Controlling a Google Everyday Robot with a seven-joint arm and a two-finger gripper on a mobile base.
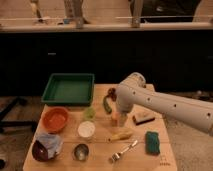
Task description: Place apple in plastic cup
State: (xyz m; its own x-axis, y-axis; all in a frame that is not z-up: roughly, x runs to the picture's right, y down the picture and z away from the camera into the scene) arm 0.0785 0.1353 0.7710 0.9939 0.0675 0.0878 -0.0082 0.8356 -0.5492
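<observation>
The apple (115, 118), small and reddish-orange, sits near the middle of the wooden table (165, 159). My gripper (120, 111) hangs at the end of the white arm, above the apple's upper right side, partly hiding it. The plastic cup (89, 113), small and pale green, stands upright to the left of the apple, about a cup's width away.
A green tray (68, 88) is at the back left. An orange bowl (55, 119), a white cup (86, 129), a metal cup (81, 151) and a dark bowl with a cloth (44, 147) are on the left. A banana-like piece (121, 135), a fork (123, 150) and a green sponge (152, 142) lie in front.
</observation>
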